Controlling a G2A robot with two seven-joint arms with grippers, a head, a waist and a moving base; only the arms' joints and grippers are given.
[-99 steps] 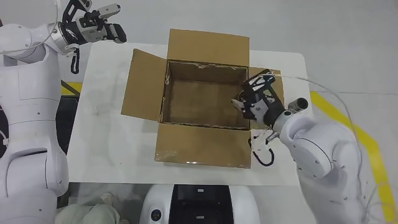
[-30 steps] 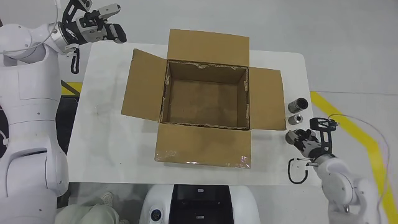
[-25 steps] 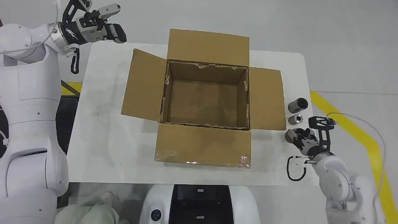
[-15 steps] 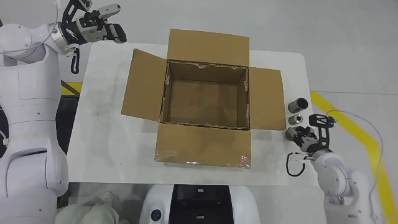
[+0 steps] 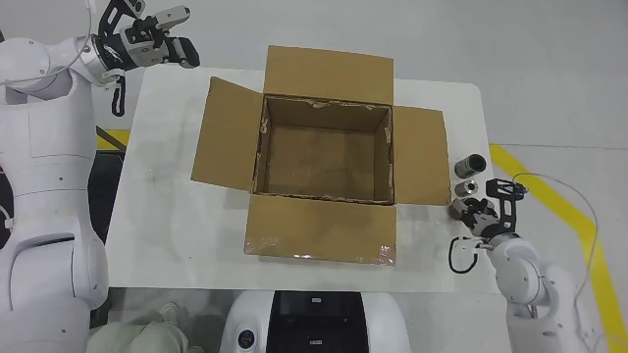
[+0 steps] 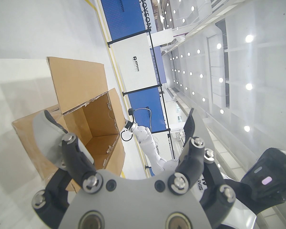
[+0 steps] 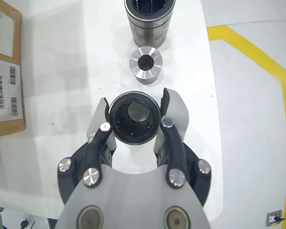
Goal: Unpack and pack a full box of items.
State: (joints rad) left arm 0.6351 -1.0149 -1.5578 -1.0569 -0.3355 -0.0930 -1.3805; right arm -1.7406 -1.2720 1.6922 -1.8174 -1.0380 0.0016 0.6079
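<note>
**Third part out of the box**

Your right gripper has left the open brown cardboard box and now sits low over the white table, jaws closed on a short black-lined steel sleeve. Just ahead of the jaws stands a small silver bushing, with a tall steel bearing cylinder beyond it. The box looks empty, so unpacking seems nearly done. Your left gripper hangs spread wide, nothing between its jaws.

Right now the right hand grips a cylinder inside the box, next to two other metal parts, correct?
No. The right hand grips the cylinder on the table beside the box, not inside it, next to two other metal parts; see the right wrist view.
</note>
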